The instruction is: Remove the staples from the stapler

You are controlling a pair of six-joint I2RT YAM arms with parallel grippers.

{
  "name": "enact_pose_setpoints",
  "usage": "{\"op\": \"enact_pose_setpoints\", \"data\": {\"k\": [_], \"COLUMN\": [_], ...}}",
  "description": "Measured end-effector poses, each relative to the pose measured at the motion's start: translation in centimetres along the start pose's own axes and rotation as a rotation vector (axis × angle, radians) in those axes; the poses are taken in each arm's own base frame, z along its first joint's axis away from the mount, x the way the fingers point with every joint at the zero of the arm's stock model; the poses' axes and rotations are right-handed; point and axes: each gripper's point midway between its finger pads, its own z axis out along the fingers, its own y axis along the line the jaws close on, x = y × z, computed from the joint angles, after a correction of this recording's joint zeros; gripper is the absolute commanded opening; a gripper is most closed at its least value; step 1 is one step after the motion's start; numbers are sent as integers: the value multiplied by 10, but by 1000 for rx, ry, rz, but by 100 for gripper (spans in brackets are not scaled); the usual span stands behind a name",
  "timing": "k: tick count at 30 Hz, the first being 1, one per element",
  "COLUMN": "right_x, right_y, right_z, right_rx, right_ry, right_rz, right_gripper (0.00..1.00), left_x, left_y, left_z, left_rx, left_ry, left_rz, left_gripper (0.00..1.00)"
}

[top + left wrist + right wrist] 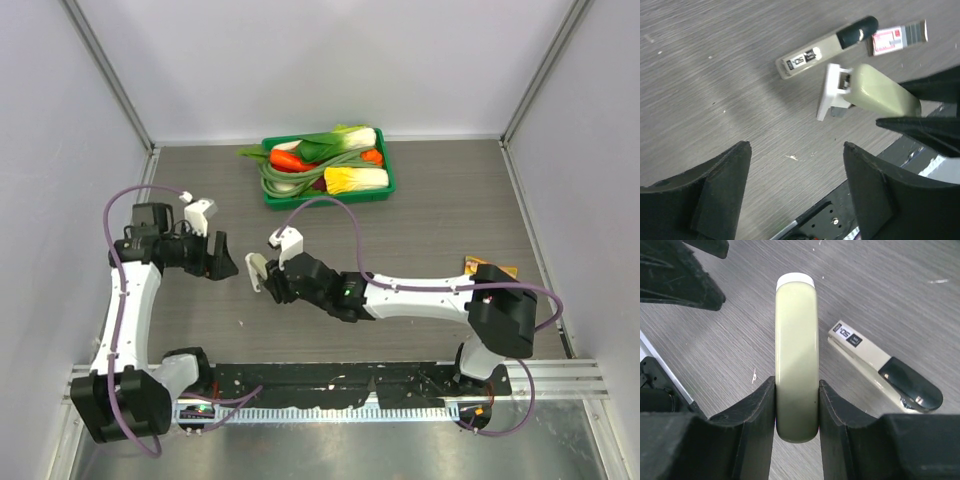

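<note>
The stapler point(796, 355) is held above the table point(890, 290), clamped across its pale body by the right gripper point(796, 389), whitish end toward the wide-open, empty left gripper point(796, 150); opening it is judged the step in hand, so that end is to be grasped next.

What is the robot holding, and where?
The right gripper pinches the stapler by its sides, at the end away from the white tip. Left gripper: empty.
</note>
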Motion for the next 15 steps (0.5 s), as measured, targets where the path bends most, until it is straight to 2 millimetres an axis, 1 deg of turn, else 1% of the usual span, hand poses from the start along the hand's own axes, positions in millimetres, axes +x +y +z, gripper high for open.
{"op": "enact_pose_setpoints", "data": {"k": [1, 2, 4, 6, 7, 8, 9, 12, 15], "right_x": [3, 5, 12, 13, 12, 10, 7, -3, -9], "right_y": [-1, -3, -8, -10, -12, -13, -15, -18, -20], "right_z": [-1, -1, -4, -7, -9, -11, -13, -16, -17], "right_rx": [0, 2, 5, -2, -6, -12, -17, -37, -54], "right_ry": [-1, 0, 8, 4, -2, -11, -19, -54, -78], "right_rz": [13, 30, 61, 101, 122, 149, 169, 238, 288], "right_gripper": [1, 1, 1, 1, 1, 1, 1, 1, 1], "left_x": [1, 3, 6, 8, 9, 10, 11, 15, 22], "left_y": [-4, -8, -15, -22, -25, -28, -31, -41, -47], "left_z": [1, 2, 5, 7, 8, 10, 11, 15, 21], "left_rx": [16, 31, 55, 79, 89, 98, 108, 140, 154], "left_ry": [9, 19, 37, 51, 57, 64, 70, 87, 118], "left_rz": [21, 41, 89, 130, 152, 170, 192, 259, 319], "left_gripper": [63, 62, 68, 73, 73, 74, 77, 79, 78]}}
